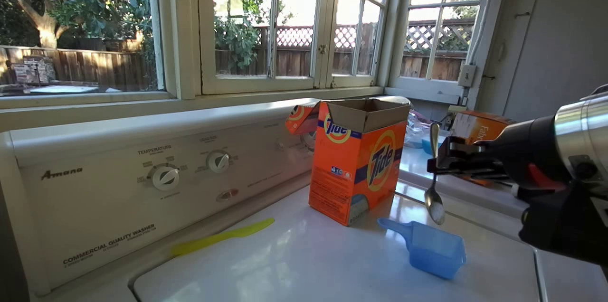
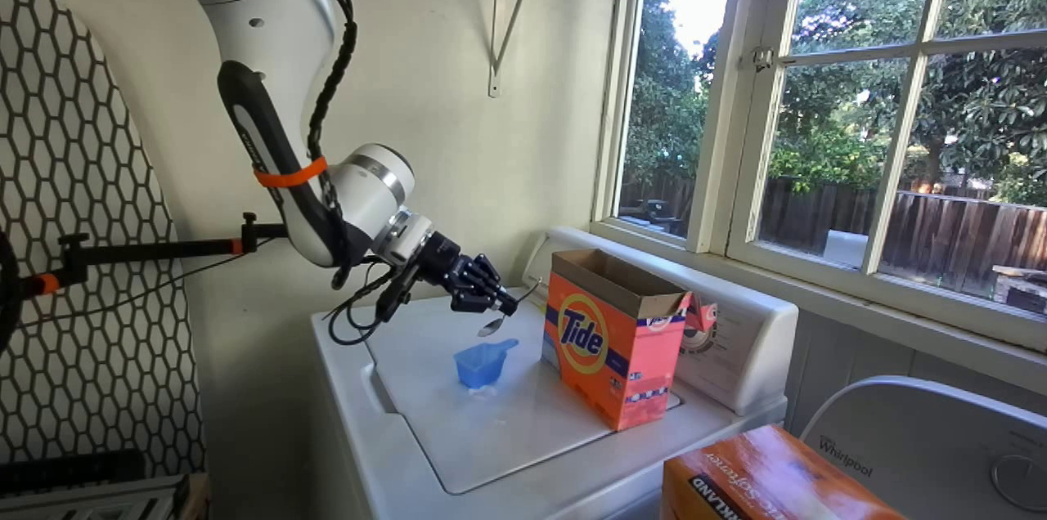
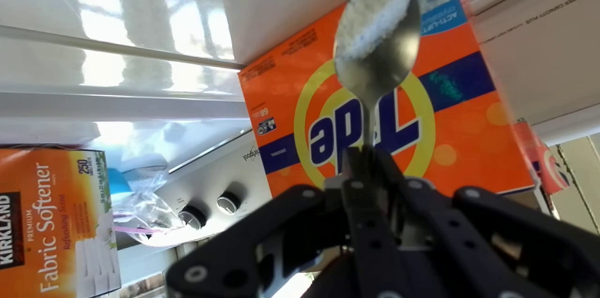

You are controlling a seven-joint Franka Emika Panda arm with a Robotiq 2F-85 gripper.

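Observation:
My gripper [image 1: 433,163] is shut on the handle of a metal spoon [image 1: 433,203]. The spoon hangs bowl down in an exterior view, with white powder in its bowl. In the wrist view the powder covers about half of the spoon bowl [image 3: 401,61], beyond the fingertips [image 3: 368,160]. A translucent blue scoop [image 1: 437,250] stands on the white washer lid [image 1: 285,268], just below the spoon; the scoop [image 2: 480,365] also shows from the far side, apart from the spoon bowl [image 2: 490,329]. An orange Tide box [image 1: 332,178] stands upright beside them, top open; its inside bottom is hidden.
A yellow-green plastic knife [image 1: 223,237] lies by the washer's control panel [image 1: 118,197]. An orange fabric softener box [image 3: 61,223] and a clear plastic bag [image 3: 150,216] sit on the neighbouring Whirlpool machine [image 2: 867,446]. The Tide box flap [image 1: 301,119] sticks out toward the panel.

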